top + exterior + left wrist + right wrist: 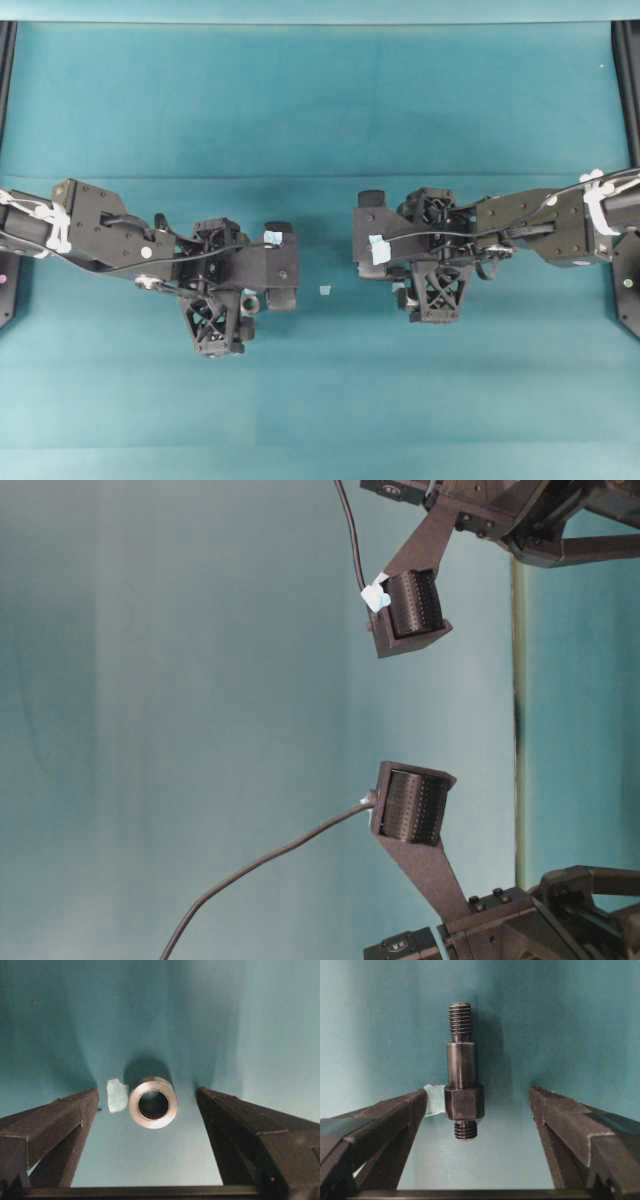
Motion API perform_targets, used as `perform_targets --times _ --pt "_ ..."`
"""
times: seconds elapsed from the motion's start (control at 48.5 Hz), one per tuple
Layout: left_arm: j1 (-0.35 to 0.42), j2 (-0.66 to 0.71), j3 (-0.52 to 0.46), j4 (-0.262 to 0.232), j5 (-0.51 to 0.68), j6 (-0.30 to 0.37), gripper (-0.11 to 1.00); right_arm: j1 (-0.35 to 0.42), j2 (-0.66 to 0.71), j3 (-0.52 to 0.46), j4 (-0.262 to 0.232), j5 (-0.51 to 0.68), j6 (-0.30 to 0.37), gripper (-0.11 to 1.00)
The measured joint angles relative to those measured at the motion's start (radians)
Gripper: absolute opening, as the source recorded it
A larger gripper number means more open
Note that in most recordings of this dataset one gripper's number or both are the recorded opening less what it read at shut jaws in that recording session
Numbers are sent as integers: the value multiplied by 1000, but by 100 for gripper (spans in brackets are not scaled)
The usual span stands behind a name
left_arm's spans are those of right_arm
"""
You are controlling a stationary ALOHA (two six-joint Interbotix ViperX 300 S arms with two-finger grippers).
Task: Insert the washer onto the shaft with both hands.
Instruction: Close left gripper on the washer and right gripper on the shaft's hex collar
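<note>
nothing is picked up yet: the washer (153, 1102) lies on the table (320, 100) between the spread fingers of the left gripper (147, 1105), the shaft (462, 1091) likewise within the wide-spread right gripper (477, 1105), so both grasps and the insertion remain.

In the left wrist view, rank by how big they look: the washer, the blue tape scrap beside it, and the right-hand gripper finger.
1. The gripper finger on the right, though it is nearest the camera, so this overstates it.
2. The washer.
3. The tape scrap.
</note>
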Motion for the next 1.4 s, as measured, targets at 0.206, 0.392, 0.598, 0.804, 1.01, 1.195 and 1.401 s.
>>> perform_targets --times 0.206,0.392,0.598,0.804,1.01,1.195,1.401 --pt "0 0 0 2 -2 -2 94 0 2 0 0 0 0 93" --pt "0 0 0 0 -2 -3 93 0 2 0 2 2 0 84" --pt "3 -2 0 2 0 3 73 0 0 -2 2 5 0 50" --pt "3 0 0 5 -2 9 35 5 -2 -2 5 14 0 14" --pt "-2 0 0 5 -3 8 35 0 2 -5 6 14 0 -1" --pt "-2 2 0 5 -2 8 35 0 2 -6 6 18 0 -1" --pt "-2 0 0 5 -2 8 35 0 3 -6 6 25 0 -1"
